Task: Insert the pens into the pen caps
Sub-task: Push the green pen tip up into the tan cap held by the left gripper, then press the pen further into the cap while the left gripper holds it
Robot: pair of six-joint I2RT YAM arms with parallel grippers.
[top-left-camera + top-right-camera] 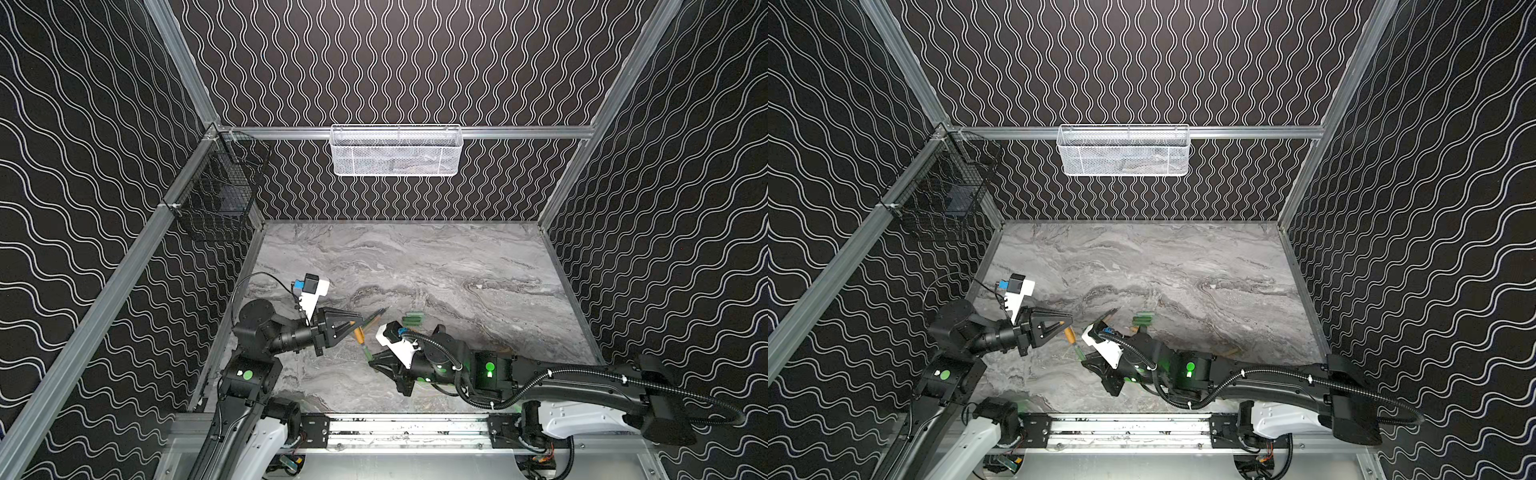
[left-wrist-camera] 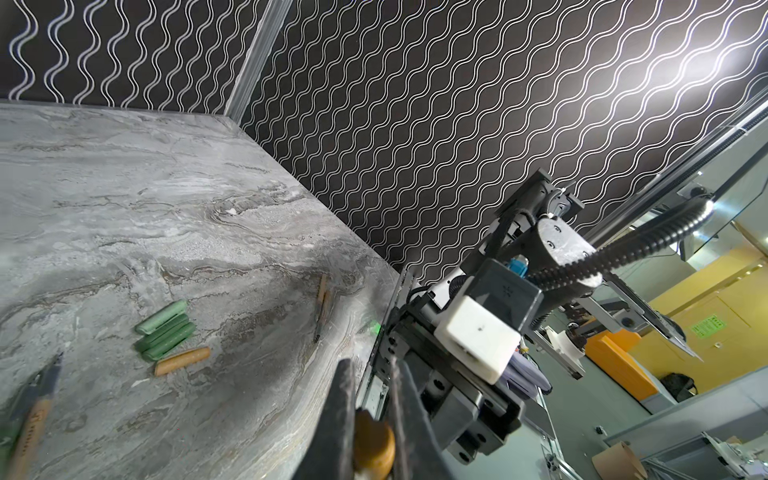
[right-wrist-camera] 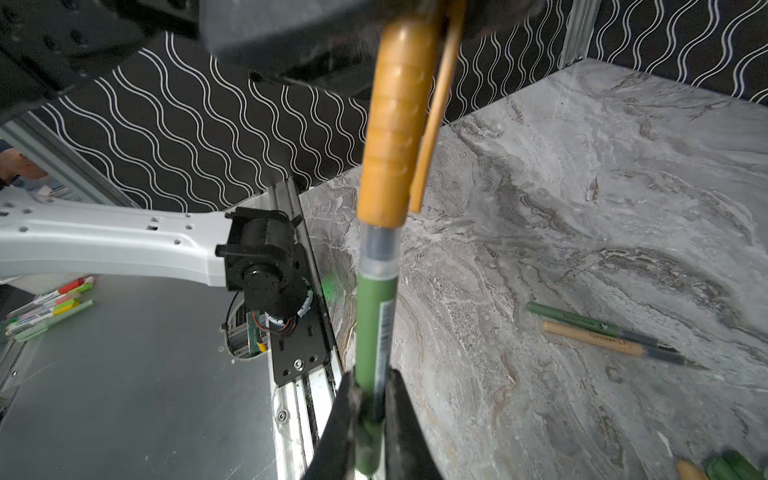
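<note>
My left gripper (image 1: pixel 353 325) (image 2: pixel 372 368) is shut on an orange pen cap (image 1: pixel 358 335) (image 2: pixel 374 444). My right gripper (image 1: pixel 371 360) (image 3: pixel 372 376) is shut on a green pen (image 1: pixel 367 352) (image 3: pixel 374 316). In the right wrist view the pen's tip sits inside the mouth of that orange cap (image 3: pixel 395 124), and a band of its grey neck still shows below the cap. Loose on the marble lie three green caps (image 1: pixel 412 320) (image 2: pixel 166 330), an orange cap (image 2: pixel 183 360), and a green pen (image 3: pixel 582 322) beside a tan pen (image 3: pixel 594 338).
A white mesh basket (image 1: pixel 396 151) hangs on the back wall and a black wire basket (image 1: pixel 216 195) on the left wall. Two more pens (image 2: pixel 322 303) lie by the right arm. The metal rail (image 1: pixel 407 428) edges the table's front. Markers (image 3: pixel 50 303) lie off the table.
</note>
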